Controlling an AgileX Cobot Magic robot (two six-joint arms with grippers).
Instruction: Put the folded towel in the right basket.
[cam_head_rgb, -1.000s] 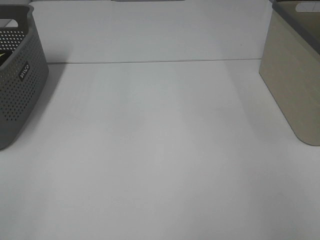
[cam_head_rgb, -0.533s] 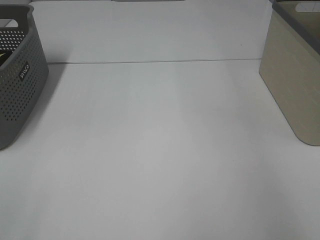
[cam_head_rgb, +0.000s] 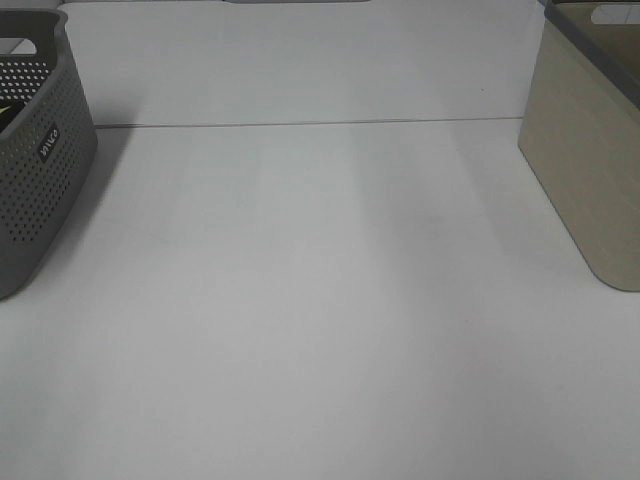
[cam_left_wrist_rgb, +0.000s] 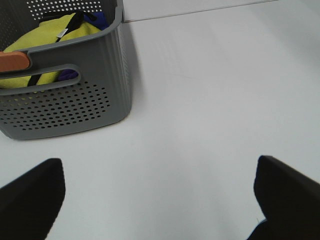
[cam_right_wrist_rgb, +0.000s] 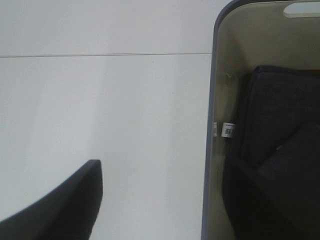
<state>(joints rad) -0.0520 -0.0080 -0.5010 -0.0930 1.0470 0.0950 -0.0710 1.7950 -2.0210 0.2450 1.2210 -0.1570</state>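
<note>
The folded towel (cam_right_wrist_rgb: 280, 110) is dark grey and lies inside the beige right basket (cam_right_wrist_rgb: 210, 90), as the right wrist view shows. The same basket (cam_head_rgb: 585, 170) stands at the right edge of the exterior high view, where its inside is hidden. My right gripper (cam_right_wrist_rgb: 160, 195) is open and empty, with one finger over the table and the other over the basket's near side. My left gripper (cam_left_wrist_rgb: 159, 175) is open and empty above the bare table in front of the left basket. Neither gripper shows in the exterior high view.
A grey perforated basket (cam_head_rgb: 40, 180) stands at the left edge. The left wrist view shows this basket (cam_left_wrist_rgb: 85, 105) holding yellow cloth (cam_left_wrist_rgb: 45, 50) and blue cloth. A white table (cam_head_rgb: 320, 300) lies between the two baskets.
</note>
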